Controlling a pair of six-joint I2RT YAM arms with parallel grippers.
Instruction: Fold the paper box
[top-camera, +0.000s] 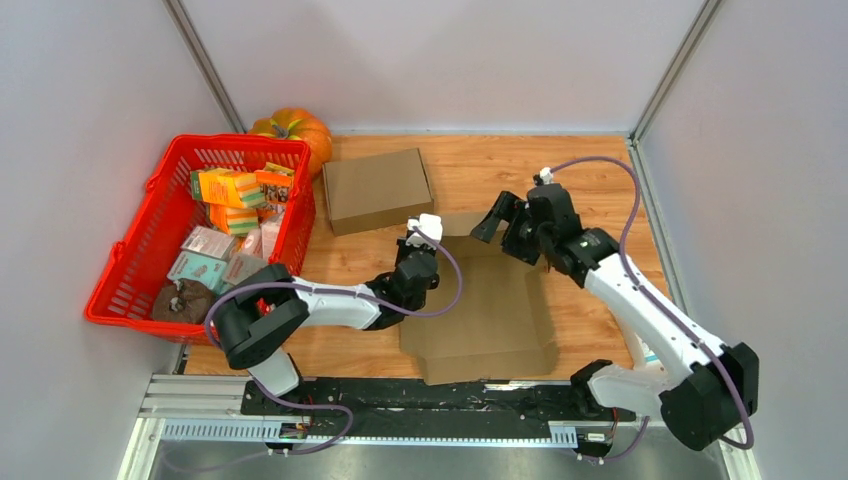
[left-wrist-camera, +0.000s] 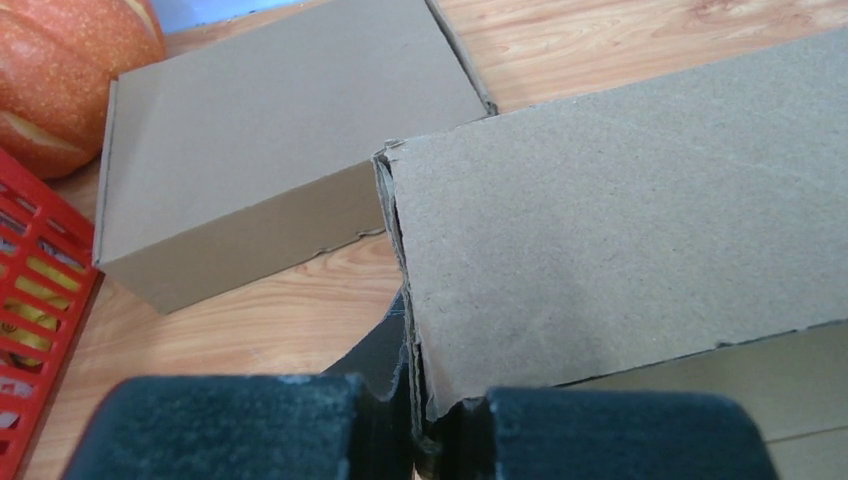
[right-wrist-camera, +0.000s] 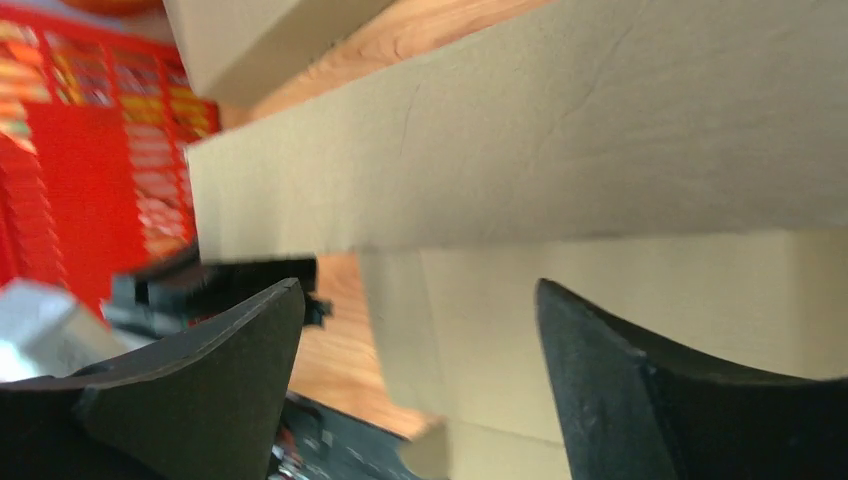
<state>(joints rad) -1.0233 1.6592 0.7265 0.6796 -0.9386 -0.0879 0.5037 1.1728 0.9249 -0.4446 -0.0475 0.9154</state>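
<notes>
Material: thin, light board, stiff across panels, weak at scored lines, easily torn at edges. Grip on a flap edge close to a fold. Location of paper box (top-camera: 490, 320): near-edge centre of table (top-camera: 590, 180), mostly flat. Left gripper (left-wrist-camera: 425, 430): nearly closed, pinching the raised flap (left-wrist-camera: 620, 220) at its corner. Right gripper (right-wrist-camera: 420, 290): spread wide, empty, apparently just short of the flap.

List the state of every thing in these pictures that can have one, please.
Paper box: unfolded, mostly flat, one flap raised.
Left gripper: jaws shut on the flap.
Right gripper: jaws open, gripping nothing.
Second box: folded, closed.
Red basket: filled with packets.
</notes>
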